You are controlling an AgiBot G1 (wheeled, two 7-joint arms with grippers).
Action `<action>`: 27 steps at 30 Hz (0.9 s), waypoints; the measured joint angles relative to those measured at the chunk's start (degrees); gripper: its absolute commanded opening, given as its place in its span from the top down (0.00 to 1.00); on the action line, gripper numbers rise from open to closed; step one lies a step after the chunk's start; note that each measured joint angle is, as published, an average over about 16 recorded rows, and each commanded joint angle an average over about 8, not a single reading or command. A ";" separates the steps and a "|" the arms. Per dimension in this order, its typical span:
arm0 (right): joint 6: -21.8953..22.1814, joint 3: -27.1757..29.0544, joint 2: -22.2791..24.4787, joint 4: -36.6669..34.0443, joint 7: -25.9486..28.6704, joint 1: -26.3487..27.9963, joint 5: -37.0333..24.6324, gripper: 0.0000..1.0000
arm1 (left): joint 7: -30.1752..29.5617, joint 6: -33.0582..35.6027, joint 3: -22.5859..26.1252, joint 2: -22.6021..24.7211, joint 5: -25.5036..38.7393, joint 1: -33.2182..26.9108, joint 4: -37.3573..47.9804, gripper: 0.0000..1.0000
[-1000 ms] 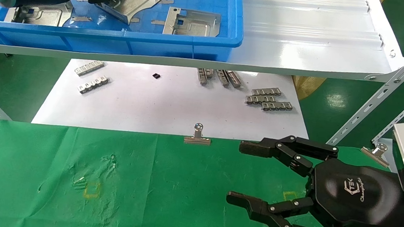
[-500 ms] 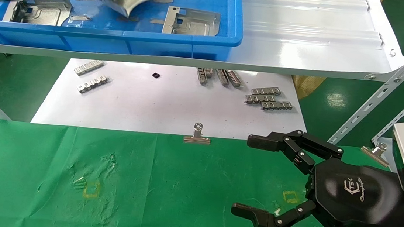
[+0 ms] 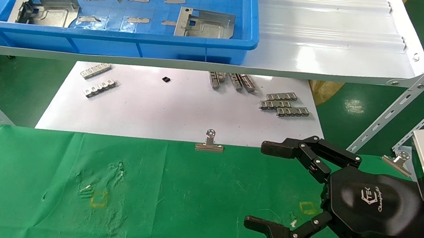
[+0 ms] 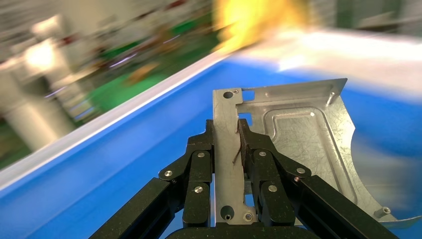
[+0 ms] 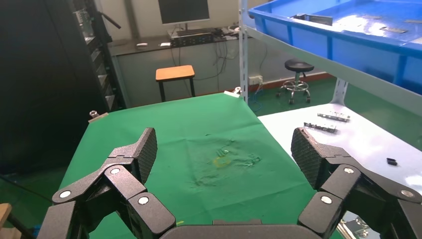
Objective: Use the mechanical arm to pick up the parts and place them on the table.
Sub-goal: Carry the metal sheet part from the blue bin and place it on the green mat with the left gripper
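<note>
Left gripper (image 4: 228, 149), fingers clamped on a metal plate (image 4: 293, 144), hangs over the blue bin (image 3: 188, 43) at 11 o'clock. Right gripper (image 3: 286, 192), fingers spread, hovers over the green bench (image 3: 170, 192) at 4 o'clock.

wrinkled green table (image 3: 188, 202), binder clips (image 3: 209, 144)

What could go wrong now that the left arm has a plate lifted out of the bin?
The left gripper pinches the part only along one edge strip, so it might swing or slip free. Carried low, it could clip the blue bin rim on its way to the table.
</note>
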 measured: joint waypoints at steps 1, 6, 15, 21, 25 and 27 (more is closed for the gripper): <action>0.00 0.00 0.00 0.00 0.00 0.00 0.00 0.00 | -0.27 2.26 0.21 -0.58 -0.59 0.58 -1.53 1.00; 0.00 0.00 0.00 0.00 0.00 0.00 0.00 0.00 | -2.65 9.24 2.15 -3.56 -4.96 4.94 -11.31 1.00; 0.00 0.00 0.00 0.00 0.00 0.00 0.00 0.00 | -4.13 9.44 8.20 -9.94 -14.32 15.91 -30.27 1.00; 0.00 0.00 0.00 0.00 0.00 0.00 0.00 0.00 | 3.59 7.52 11.71 -12.96 -14.88 21.17 -34.92 1.00; 0.00 0.00 0.00 0.00 0.00 0.00 0.00 0.00 | 10.57 6.31 13.30 -13.97 -12.64 23.24 -33.96 1.00; 0.00 0.00 0.00 0.00 0.00 0.00 0.00 0.00 | 14.14 5.69 13.92 -14.36 -11.01 23.89 -32.68 1.00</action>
